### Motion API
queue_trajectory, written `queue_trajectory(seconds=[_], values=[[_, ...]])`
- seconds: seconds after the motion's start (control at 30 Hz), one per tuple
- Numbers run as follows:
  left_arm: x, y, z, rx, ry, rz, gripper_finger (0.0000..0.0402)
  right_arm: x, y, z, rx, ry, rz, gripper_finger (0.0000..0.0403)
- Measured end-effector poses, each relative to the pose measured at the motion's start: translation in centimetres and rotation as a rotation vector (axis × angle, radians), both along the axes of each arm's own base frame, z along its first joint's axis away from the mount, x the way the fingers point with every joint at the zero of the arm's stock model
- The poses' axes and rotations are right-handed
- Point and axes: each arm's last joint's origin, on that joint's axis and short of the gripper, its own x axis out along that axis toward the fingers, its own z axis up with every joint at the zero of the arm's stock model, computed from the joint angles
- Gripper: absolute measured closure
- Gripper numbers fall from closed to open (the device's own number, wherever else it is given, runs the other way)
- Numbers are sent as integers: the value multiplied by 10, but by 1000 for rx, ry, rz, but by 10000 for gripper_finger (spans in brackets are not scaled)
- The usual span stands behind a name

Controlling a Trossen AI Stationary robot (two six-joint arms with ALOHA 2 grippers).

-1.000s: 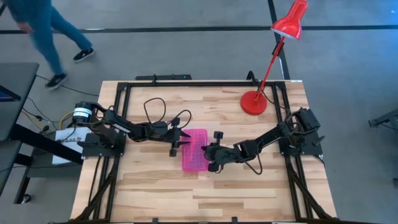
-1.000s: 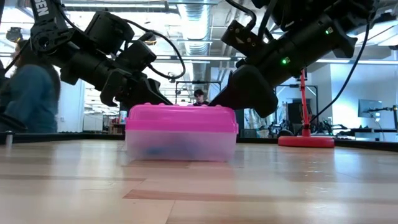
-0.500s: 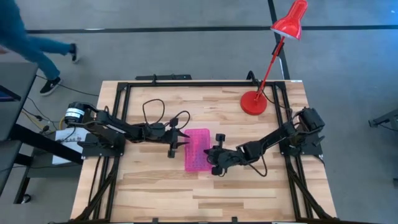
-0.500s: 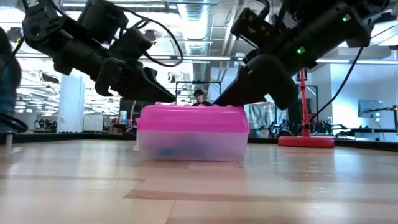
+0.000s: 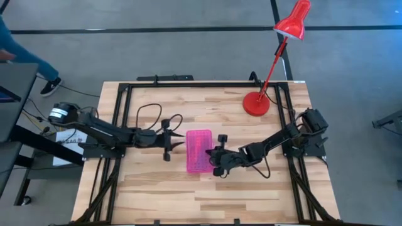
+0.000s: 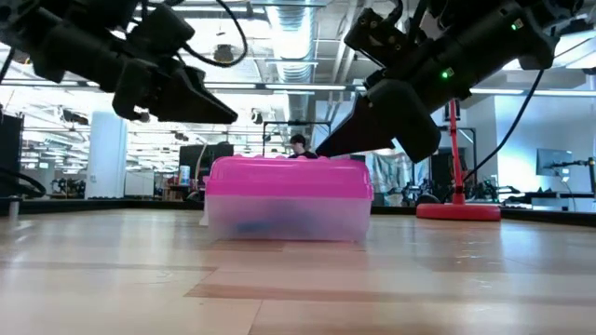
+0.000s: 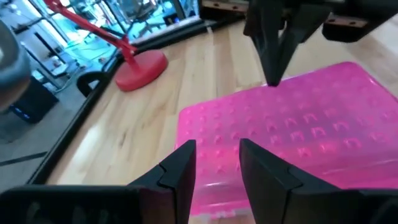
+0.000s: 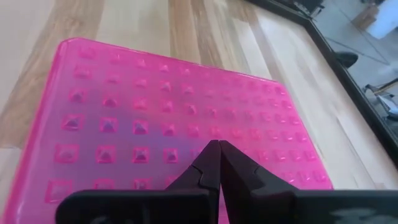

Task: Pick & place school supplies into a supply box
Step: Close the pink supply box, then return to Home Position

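Now the left gripper [image 5: 178,140] is backing off toward the tabletop's left edge; a second ago its tips were reaching over the left edge of the supply box [image 5: 199,150], and it is now hanging just beside that edge, apart from the lid, with its fingers [image 7: 180,167] standing partly open around nothing. Meanwhile the right gripper [image 5: 212,159] is staying put; its jaws are pinched fully shut with nothing between them, and the tips are pressing down on, or hovering just above, the pink lid near its right edge; the low view is not settling which. In that second the box has slid a little toward the right edge of the tabletop, and it is now sitting flat near the middle of the tabletop, its lid down on the clear base; something bluish is showing blurred through the base in the low view, and it is too indistinct to name. No pens, pencils or scissors are lying loose on the wood in the high view; so the packing is looking finished, and the arms are probably closing things out. The red lamp [image 5: 256,102] is standing near the far right corner, well apart from the box.
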Motion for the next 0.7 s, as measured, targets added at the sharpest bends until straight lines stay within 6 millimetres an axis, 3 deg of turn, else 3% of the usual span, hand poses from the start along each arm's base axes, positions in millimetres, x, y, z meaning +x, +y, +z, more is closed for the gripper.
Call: queue_trajectory(seconds=[0.43,0.7], values=[[-11,0,5,3,-47,6,283,-1,6,8,-11,8,161,403],[-11,0,7,8,-61,-7,283,-34,-7,29,66,-118,245,403]])
